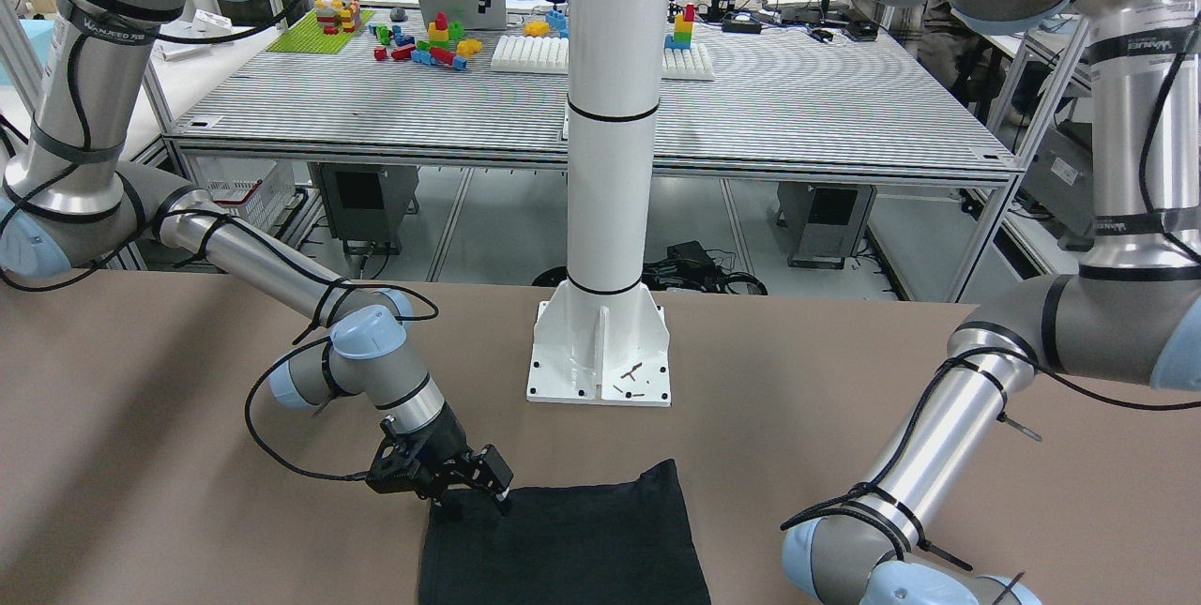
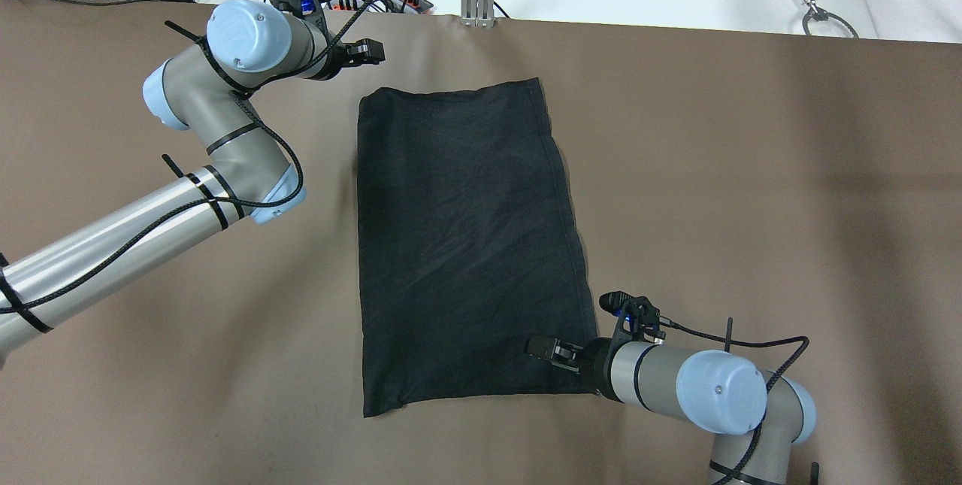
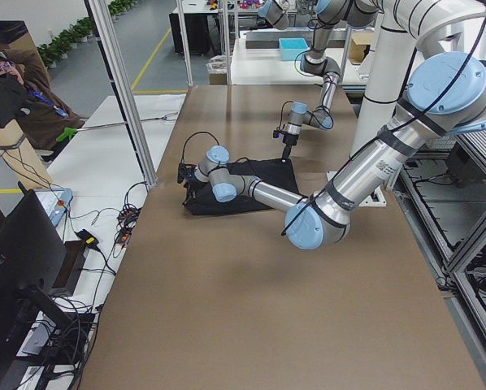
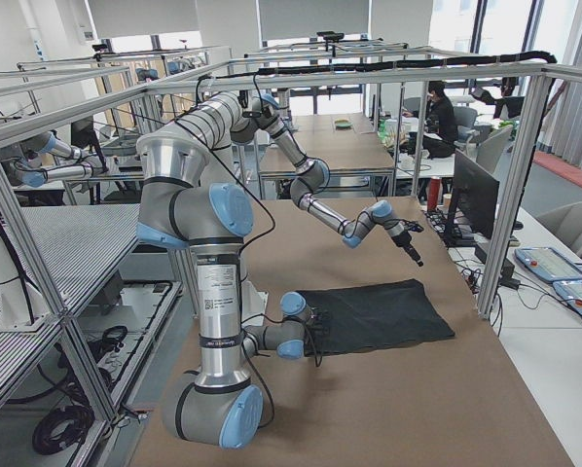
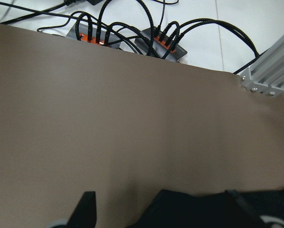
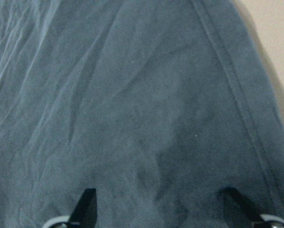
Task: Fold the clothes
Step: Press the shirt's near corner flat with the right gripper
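Two sets of jaws stand spread wide: the left gripper (image 2: pixel 365 52) just beside the far corner of the plain black rectangular fabric piece (image 2: pixel 466 237), which stretches from it toward the right gripper (image 2: pixel 552 350) set over the opposite near corner, likely to pinch diagonal corners.

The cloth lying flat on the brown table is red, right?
Not quite. The cloth is black, not red, as the overhead exterior view shows. It does lie flat on the brown table.
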`<state>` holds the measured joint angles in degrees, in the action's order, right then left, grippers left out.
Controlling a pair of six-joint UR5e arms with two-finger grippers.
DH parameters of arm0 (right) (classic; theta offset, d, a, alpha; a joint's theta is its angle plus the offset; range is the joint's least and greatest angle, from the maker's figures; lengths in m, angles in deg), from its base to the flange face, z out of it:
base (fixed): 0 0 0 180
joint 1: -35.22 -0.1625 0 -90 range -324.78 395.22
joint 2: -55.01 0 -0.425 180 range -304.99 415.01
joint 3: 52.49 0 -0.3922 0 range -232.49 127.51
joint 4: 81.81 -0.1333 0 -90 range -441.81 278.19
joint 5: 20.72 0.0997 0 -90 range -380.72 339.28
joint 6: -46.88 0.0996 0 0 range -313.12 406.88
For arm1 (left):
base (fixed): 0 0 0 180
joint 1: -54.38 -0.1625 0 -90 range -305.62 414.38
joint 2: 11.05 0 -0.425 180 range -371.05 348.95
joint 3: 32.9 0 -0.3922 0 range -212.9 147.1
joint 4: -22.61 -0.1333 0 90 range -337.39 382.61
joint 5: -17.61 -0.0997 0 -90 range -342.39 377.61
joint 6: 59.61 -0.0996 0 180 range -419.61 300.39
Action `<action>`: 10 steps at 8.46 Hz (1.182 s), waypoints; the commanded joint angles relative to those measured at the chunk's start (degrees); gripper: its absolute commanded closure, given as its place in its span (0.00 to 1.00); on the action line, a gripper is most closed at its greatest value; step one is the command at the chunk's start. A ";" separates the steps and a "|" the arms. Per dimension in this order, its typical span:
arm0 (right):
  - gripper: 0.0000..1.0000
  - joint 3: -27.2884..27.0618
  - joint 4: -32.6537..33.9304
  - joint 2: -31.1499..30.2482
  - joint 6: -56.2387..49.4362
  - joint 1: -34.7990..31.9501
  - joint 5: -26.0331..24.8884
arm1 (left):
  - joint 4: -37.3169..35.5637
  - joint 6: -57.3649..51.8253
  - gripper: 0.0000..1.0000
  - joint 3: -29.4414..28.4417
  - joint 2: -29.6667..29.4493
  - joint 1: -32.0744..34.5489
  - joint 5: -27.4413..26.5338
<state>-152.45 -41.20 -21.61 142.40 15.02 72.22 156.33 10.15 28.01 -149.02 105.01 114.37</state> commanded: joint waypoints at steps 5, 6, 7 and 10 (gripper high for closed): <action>0.06 -0.05 3.25 3.06 0.37 0.52 -0.83 | 0.05 -0.07 0.05 0.09 0.68 -0.09 0.00; 0.06 -0.57 3.07 2.88 0.02 -0.01 -0.31 | 0.05 -0.07 0.05 0.09 0.68 -0.09 0.00; 0.06 -1.19 2.98 2.62 -0.33 -0.45 -0.13 | 0.05 -0.07 0.05 0.00 0.60 -0.09 0.00; 0.06 -1.20 2.28 0.25 -2.07 -1.33 -0.04 | -0.04 0.02 0.05 0.00 0.33 -0.18 -0.09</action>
<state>-153.62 -38.56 -20.16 141.88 14.25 72.15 156.35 10.12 28.02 -148.55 104.88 114.34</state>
